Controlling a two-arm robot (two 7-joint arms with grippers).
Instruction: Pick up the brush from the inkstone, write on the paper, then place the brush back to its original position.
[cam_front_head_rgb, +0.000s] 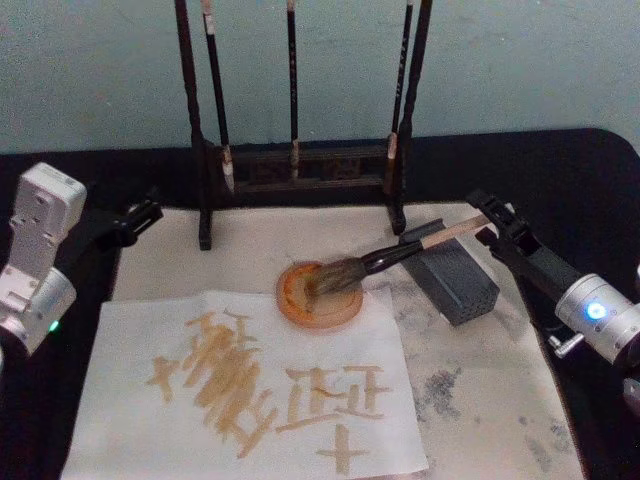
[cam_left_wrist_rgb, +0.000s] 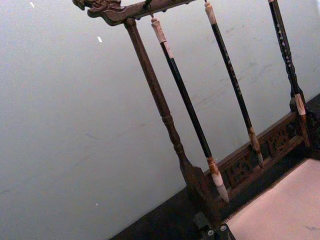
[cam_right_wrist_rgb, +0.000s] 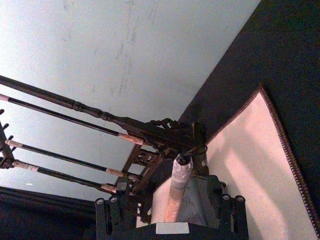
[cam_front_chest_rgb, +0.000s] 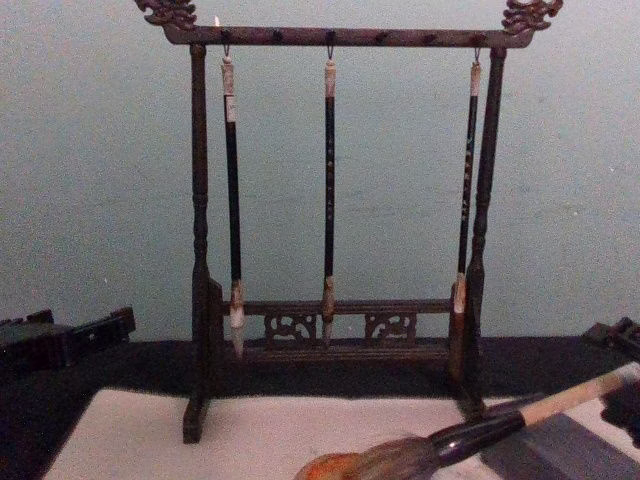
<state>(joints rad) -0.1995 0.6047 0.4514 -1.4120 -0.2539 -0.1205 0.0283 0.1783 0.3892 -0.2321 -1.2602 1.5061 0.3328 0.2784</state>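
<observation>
Both jaws of the right gripper (cam_front_head_rgb: 493, 222) stand apart, one on each side of the pale tan upper handle of the brush (cam_front_head_rgb: 400, 255). The right wrist view shows a gap on either side, so they straddle the handle without clamping it. From between the jaws the brush slants away toward the robot's left. Its glossy black shaft lies across the top of a dark grey block (cam_front_head_rgb: 460, 285) just beyond the jaws. Its bushy grey-brown bristles rest in the round orange-brown inkstone (cam_front_head_rgb: 318, 322) farther out.

Past the inkstone from the jaws lies the paper (cam_front_head_rgb: 130, 400), an off-white sheet with large brush-written characters in tan strokes; I cannot read them. Paper, inkstone and block all sit on a cream felt mat (cam_front_head_rgb: 500, 400) smudged with grey.

A pale label strip (cam_right_wrist_rgb: 172, 228) sits on the gripper body behind the jaws; any print on it cannot be made out.

Ahead of the jaws stands the wooden brush stand (cam_front_head_rgb: 205, 180), with three slim brushes (cam_front_head_rgb: 292, 80) hanging from its top bar.

The left gripper (cam_front_head_rgb: 140, 218) hangs well apart from the brush, across the mat from the right jaws, near the stand's left foot. It is open.
</observation>
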